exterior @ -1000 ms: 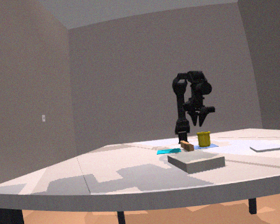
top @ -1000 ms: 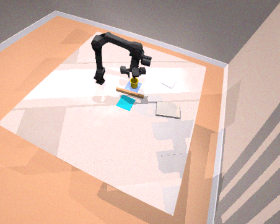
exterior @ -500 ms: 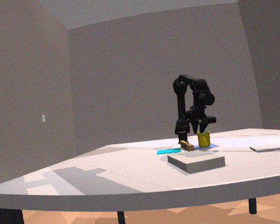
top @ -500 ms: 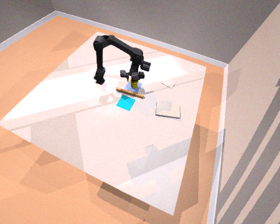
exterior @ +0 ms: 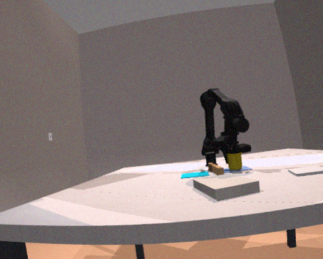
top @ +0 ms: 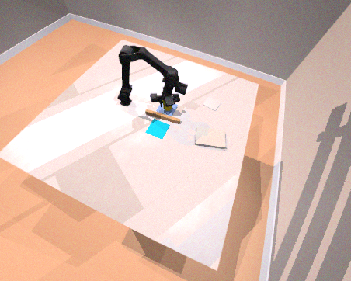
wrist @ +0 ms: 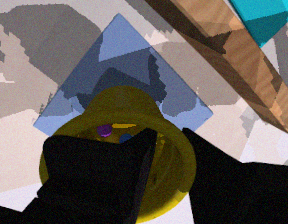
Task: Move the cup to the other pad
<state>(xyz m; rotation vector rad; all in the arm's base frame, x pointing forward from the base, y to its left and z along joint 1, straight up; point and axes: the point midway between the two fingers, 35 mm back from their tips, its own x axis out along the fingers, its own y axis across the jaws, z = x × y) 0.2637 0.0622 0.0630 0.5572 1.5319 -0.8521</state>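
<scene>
The yellow cup point(top: 167, 108) point(exterior: 235, 162) point(wrist: 122, 102) stands about upright on the blue pad point(exterior: 247, 168) point(wrist: 120, 37). A purple marble point(wrist: 104, 130) and a blue marble point(wrist: 126, 137) show inside it; the fingers hide the rest. My gripper point(wrist: 169, 131) is low at the cup, partly open. One finger reaches over the cup's mouth and the other is outside its rim, with part of the cup's wall between them. A gap shows between the inner finger and the wall. The cyan pad point(top: 158, 129) point(exterior: 195, 175) point(wrist: 267, 17) has nothing on it.
A wooden bar point(top: 163, 116) point(exterior: 216, 168) point(wrist: 235, 52) lies between the two pads, close to the cup. A flat grey block point(top: 210, 138) point(exterior: 226, 186) lies farther off, beyond the pads. A thin white plate point(top: 212, 104) point(exterior: 309, 172) lies on the blue pad's other side.
</scene>
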